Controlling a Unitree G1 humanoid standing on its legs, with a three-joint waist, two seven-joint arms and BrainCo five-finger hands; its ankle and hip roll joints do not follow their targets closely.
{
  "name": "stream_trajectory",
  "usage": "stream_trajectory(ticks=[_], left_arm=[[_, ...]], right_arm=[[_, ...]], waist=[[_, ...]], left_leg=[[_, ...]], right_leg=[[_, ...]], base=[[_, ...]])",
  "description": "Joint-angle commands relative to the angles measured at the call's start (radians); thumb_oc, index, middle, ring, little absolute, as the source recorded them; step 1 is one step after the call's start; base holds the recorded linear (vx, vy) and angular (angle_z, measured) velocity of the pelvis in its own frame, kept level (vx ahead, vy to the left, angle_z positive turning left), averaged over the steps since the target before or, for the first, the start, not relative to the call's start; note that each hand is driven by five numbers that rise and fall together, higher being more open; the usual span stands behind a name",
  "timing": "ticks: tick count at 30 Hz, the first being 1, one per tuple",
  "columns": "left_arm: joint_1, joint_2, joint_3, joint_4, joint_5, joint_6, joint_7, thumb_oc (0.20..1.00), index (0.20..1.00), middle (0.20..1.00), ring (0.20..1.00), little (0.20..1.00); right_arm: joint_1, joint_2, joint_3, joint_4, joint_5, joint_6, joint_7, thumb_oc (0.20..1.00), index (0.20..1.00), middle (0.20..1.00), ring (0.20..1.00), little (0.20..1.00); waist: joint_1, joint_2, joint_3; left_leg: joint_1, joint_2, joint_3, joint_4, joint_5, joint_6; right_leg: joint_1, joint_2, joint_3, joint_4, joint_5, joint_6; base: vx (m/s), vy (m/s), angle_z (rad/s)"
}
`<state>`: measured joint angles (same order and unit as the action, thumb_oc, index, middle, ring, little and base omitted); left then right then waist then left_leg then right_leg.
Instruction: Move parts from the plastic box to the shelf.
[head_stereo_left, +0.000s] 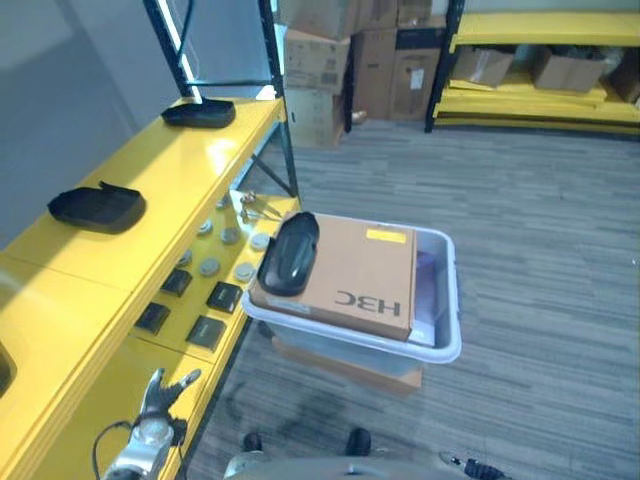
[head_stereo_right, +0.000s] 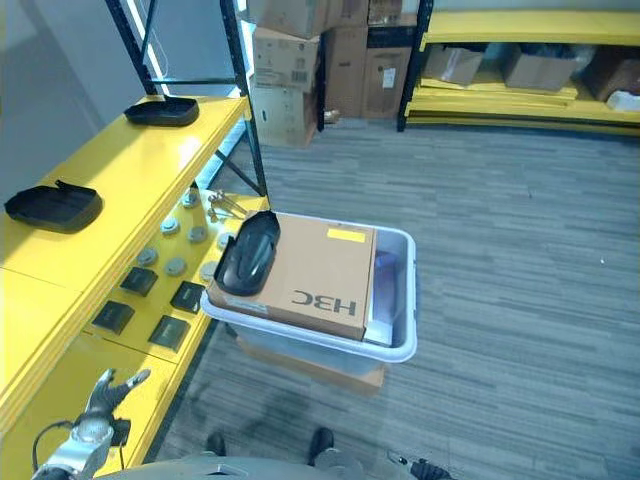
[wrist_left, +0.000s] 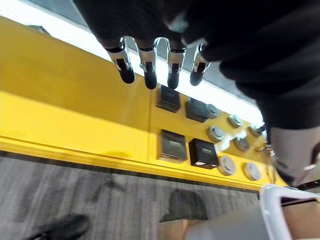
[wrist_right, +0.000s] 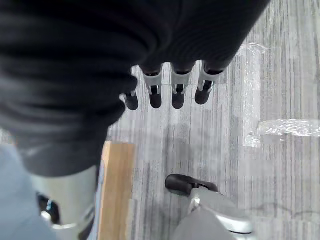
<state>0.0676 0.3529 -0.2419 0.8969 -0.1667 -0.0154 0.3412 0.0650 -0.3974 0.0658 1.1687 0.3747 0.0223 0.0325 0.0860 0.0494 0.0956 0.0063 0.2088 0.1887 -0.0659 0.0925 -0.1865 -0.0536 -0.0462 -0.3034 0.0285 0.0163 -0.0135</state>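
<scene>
**One black part on the box, three on the shelf**

Left eye view:
- Plastic box (head_stereo_left: 440, 300) on the floor beside the yellow shelf (head_stereo_left: 150, 190), carrying a cardboard carton (head_stereo_left: 355, 275) laid flat across its top.
- Black part (head_stereo_left: 290, 252) lying on the carton's corner nearest the shelf, held by neither hand.
- Three black trays on the upper shelf board, well apart, the nearest cut off at the left edge.
- Lower shelf board set with grey discs (head_stereo_left: 210, 266), black square blocks (head_stereo_left: 190, 305) and a few brass-coloured pieces (head_stereo_left: 252, 207) near the upright.
- Left hand (head_stereo_left: 160, 392) low at the shelf's front edge, fingers spread, holding nothing.

Right eye view:
- Same layout. Stacked cardboard cartons (head_stereo_right: 320, 55) and a second yellow rack (head_stereo_right: 520, 70) across the grey floor (head_stereo_right: 520, 230).

Left wrist view:
- Left hand fingers (wrist_left: 147, 70) hanging straight and relaxed over the lower board, clear of the blocks and discs beyond. Corner of the plastic box at the edge.

Right wrist view:
- Right hand (wrist_right: 172, 87) with fingers straight and loose, empty, hanging above the floor beside a wooden edge (wrist_right: 115, 190).
</scene>
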Motion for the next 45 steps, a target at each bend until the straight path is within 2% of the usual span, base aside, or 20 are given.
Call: stream_trajectory(ticks=[1,3,4,5,6,7,9,11,12,13,17,18,20,23,24,28,36,41,45], left_arm=[[-0.008,0.003,0.005,0.043,0.086,-0.051,0.082,1.000,1.000,1.000,1.000,1.000],[0.007,-0.029,-0.016,0.143,0.138,-0.058,0.110,1.000,1.000,1.000,1.000,1.000],[0.018,-0.035,-0.017,0.173,0.143,-0.060,0.116,1.000,1.000,1.000,1.000,1.000],[0.018,-0.035,-0.017,0.173,0.143,-0.060,0.116,1.000,1.000,1.000,1.000,1.000],[0.061,-0.053,-0.013,0.237,0.130,-0.076,0.113,1.000,1.000,1.000,1.000,1.000],[0.087,-0.053,-0.010,0.232,0.145,-0.076,0.101,1.000,1.000,1.000,1.000,1.000],[0.103,-0.050,-0.005,0.238,0.137,-0.073,0.084,1.000,1.000,1.000,1.000,1.000],[0.125,-0.051,0.005,0.245,0.143,-0.061,0.065,1.000,1.000,1.000,1.000,1.000],[0.147,-0.058,0.007,0.263,0.174,-0.057,0.045,1.000,1.000,1.000,1.000,1.000],[0.147,-0.059,0.007,0.263,0.176,-0.057,0.045,1.000,1.000,1.000,1.000,1.000],[0.171,-0.067,-0.004,0.273,0.214,-0.062,0.035,1.000,1.000,1.000,1.000,1.000],[0.178,-0.067,-0.009,0.277,0.223,-0.067,0.032,1.000,1.000,1.000,1.000,1.000],[0.184,-0.067,-0.022,0.285,0.240,-0.083,0.026,1.000,1.000,1.000,1.000,1.000],[0.172,-0.062,-0.046,0.297,0.234,-0.097,0.013,1.000,1.000,1.000,1.000,1.000],[0.167,-0.059,-0.053,0.303,0.242,-0.108,0.010,1.000,1.000,1.000,1.000,1.000],[0.147,-0.047,-0.087,0.312,0.237,-0.130,-0.016,1.000,1.000,1.000,1.000,1.000],[0.127,-0.037,-0.123,0.305,0.218,-0.161,-0.055,1.000,1.000,1.000,1.000,1.000],[0.134,-0.028,-0.128,0.274,0.198,-0.169,-0.073,1.000,1.000,1.000,1.000,1.000],[0.143,-0.014,-0.125,0.255,0.189,-0.176,-0.079,1.000,1.000,1.000,1.000,1.000]], right_arm=[[-0.045,-0.008,-0.018,-0.132,0.137,-0.076,-0.161,1.000,1.000,1.000,1.000,1.000],[-0.047,-0.005,-0.035,-0.294,0.164,-0.155,-0.306,1.000,1.000,1.000,1.000,1.000],[-0.044,-0.006,-0.045,-0.357,0.152,-0.157,-0.346,1.000,1.000,1.000,1.000,1.000],[-0.044,-0.006,-0.045,-0.357,0.152,-0.157,-0.346,1.000,1.000,1.000,1.000,1.000],[-0.040,-0.031,-0.118,-0.571,0.033,-0.213,-0.485,1.000,1.000,1.000,1.000,1.000],[-0.048,-0.066,-0.185,-0.691,-0.009,-0.213,-0.510,1.000,1.000,1.000,1.000,1.000],[-0.059,-0.098,-0.234,-0.786,-0.046,-0.224,-0.519,1.000,1.000,1.000,1.000,1.000],[-0.101,-0.144,-0.279,-0.975,-0.091,-0.120,-0.513,1.000,1.000,1.000,1.000,1.000],[-0.161,-0.189,-0.261,-1.082,-0.125,-0.009,-0.499,1.000,1.000,1.000,1.000,1.000],[-0.164,-0.190,-0.260,-1.084,-0.130,-0.001,-0.494,1.000,1.000,1.000,1.000,1.000],[-0.243,-0.230,-0.198,-1.045,-0.140,0.073,-0.445,1.000,1.000,1.000,1.000,1.000],[-0.284,-0.238,-0.162,-1.014,-0.142,0.109,-0.431,1.000,1.000,1.000,1.000,1.000],[-0.349,-0.246,-0.110,-0.926,-0.142,0.134,-0.432,1.000,1.000,1.000,1.000,1.000],[-0.436,-0.240,-0.039,-0.779,-0.132,0.134,-0.457,1.000,1.000,1.000,1.000,1.000],[-0.463,-0.240,-0.020,-0.717,-0.114,0.113,-0.476,1.000,1.000,1.000,1.000,1.000],[-0.563,-0.238,0.021,-0.502,-0.055,0.051,-0.523,1.000,1.000,1.000,1.000,1.000],[-0.658,-0.277,0.079,-0.277,-0.053,-0.001,-0.556,1.000,1.000,1.000,1.000,1.000],[-0.661,-0.315,0.086,-0.241,-0.077,0.033,-0.539,1.000,1.000,1.000,1.000,1.000],[-0.663,-0.344,0.114,-0.213,-0.131,0.092,-0.517,1.000,1.000,1.000,1.000,1.000]], waist=[[0.012,-0.022,0.045],[-0.001,-0.028,0.041],[-0.007,-0.030,0.039],[-0.007,-0.030,0.039],[-0.019,-0.041,0.027],[-0.014,-0.046,0.025],[-0.007,-0.048,0.025],[0.016,-0.051,0.027],[0.053,-0.054,0.026],[0.053,-0.054,0.026],[0.107,-0.056,0.028],[0.130,-0.056,0.029],[0.170,-0.052,0.032],[0.210,-0.043,0.042],[0.226,-0.042,0.044],[0.279,-0.023,0.067],[0.326,-0.008,0.109],[0.335,-0.012,0.124],[0.342,-0.020,0.131]], left_leg=[[-0.027,0.000,0.028,0.075,0.003,0.056],[-0.020,-0.023,0.036,0.077,-0.020,0.072],[-0.015,-0.033,0.040,0.075,-0.026,0.077],[-0.015,-0.033,0.040,0.075,-0.026,0.077],[-0.007,-0.072,0.047,0.078,-0.052,0.104],[-0.011,-0.087,0.045,0.081,-0.064,0.120],[-0.014,-0.097,0.047,0.082,-0.074,0.132],[-0.020,-0.108,0.044,0.077,-0.083,0.145],[-0.027,-0.116,0.036,0.059,-0.083,0.152],[-0.027,-0.116,0.036,0.058,-0.082,0.152],[-0.041,-0.123,0.009,0.041,-0.077,0.155],[-0.049,-0.126,-0.006,0.036,-0.073,0.156],[-0.061,-0.130,-0.029,0.032,-0.068,0.156],[-0.087,-0.136,-0.057,0.040,-0.065,0.159],[-0.084,-0.138,-0.078,0.037,-0.079,0.153],[-0.116,-0.152,-0.124,0.049,-0.077,0.153],[-0.172,-0.179,-0.174,0.075,-0.077,0.155],[-0.183,-0.188,-0.187,0.076,-0.075,0.156],[-0.181,-0.194,-0.195,0.075,-0.076,0.158]], right_leg=[[0.084,-0.155,-0.041,0.020,-0.011,0.174],[0.069,-0.169,-0.045,0.061,-0.029,0.176],[0.066,-0.173,-0.043,0.069,-0.033,0.178],[0.066,-0.173,-0.043,0.069,-0.033,0.178],[0.059,-0.181,-0.019,0.082,-0.038,0.187],[0.054,-0.188,-0.014,0.087,-0.036,0.194],[0.048,-0.196,-0.016,0.090,-0.033,0.201],[0.041,-0.210,-0.029,0.088,-0.025,0.214],[0.040,-0.222,-0.050,0.080,-0.019,0.221],[0.040,-0.223,-0.051,0.080,-0.019,0.221],[0.041,-0.236,-0.084,0.077,-0.016,0.223],[0.040,-0.241,-0.100,0.079,-0.016,0.221],[0.038,-0.251,-0.127,0.089,-0.019,0.218],[0.028,-0.264,-0.154,0.104,-0.023,0.213],[0.032,-0.265,-0.148,0.110,-0.041,0.222],[0.016,-0.282,-0.175,0.132,-0.048,0.216],[-0.014,-0.306,-0.194,0.156,-0.053,0.214],[-0.017,-0.306,-0.196,0.162,-0.059,0.216],[-0.014,-0.301,-0.193,0.163,-0.062,0.218]], base=[[-0.01,0.235,-0.95],[0.03,0.254,-0.79],[0.04,0.165,-0.45],[0.12,0.257,-0.52],[0.13,0.262,-0.44],[0.14,0.292,-0.27],[0.04,0.129,-0.30],[0.04,0.134,-0.11],[0.03,0.116,0.09],[0.03,0.084,0.14],[0.00,0.034,0.32],[0.00,0.051,0.49],[0.00,0.075,0.45],[-0.02,0.084,0.46],[0.01,0.041,0.40],[-0.05,0.077,0.38],[-0.06,0.071,0.26],[-0.02,0.019,0.06],[0.00,0.009,0.02]])
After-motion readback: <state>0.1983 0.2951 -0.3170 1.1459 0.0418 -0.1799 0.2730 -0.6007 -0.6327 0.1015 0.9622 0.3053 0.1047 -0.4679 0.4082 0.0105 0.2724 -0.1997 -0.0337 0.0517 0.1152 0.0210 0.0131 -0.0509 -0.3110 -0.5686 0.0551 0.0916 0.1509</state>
